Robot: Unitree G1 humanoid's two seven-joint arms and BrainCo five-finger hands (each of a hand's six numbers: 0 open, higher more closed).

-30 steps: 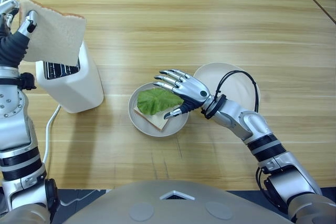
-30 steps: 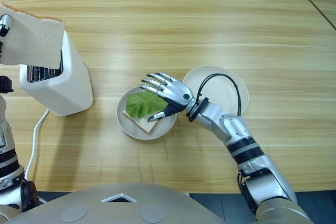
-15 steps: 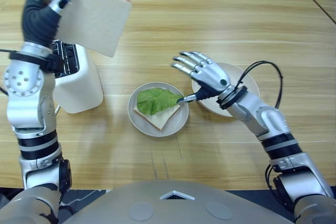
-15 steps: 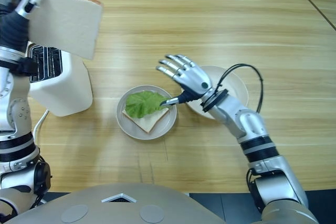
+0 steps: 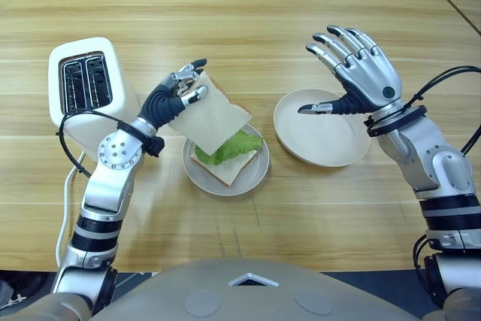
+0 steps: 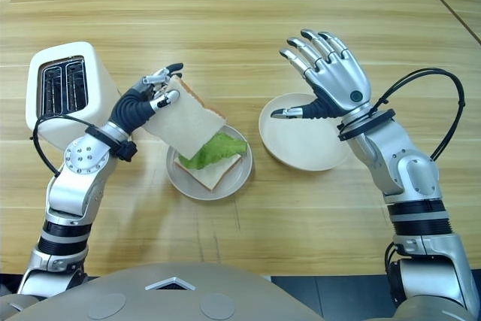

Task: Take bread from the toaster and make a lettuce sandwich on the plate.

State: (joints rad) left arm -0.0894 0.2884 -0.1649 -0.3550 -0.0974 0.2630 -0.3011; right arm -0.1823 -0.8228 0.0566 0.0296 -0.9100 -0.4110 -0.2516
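A white toaster (image 5: 84, 89) stands at the left of the wooden table. My left hand (image 5: 174, 96) pinches a slice of bread (image 5: 213, 119), held tilted just above the grey plate (image 5: 255, 177). On that plate lies another bread slice (image 5: 231, 171) with a green lettuce leaf (image 5: 237, 146) on top, partly hidden by the held slice. My right hand (image 5: 357, 77) hovers open above a second plate (image 5: 319, 128), fingers spread and holding nothing.
The second plate (image 6: 301, 140), cream-coloured, lies right of the sandwich plate. The toaster's white cord (image 5: 66, 208) runs down toward the table's front edge. A dark cable (image 6: 443, 103) loops off my right forearm. Bare wood spreads behind.
My left hand has carried the bread slice down and right from above the toaster to just over the sandwich plate. My right hand has lifted away rightward from the lettuce to above the other plate.
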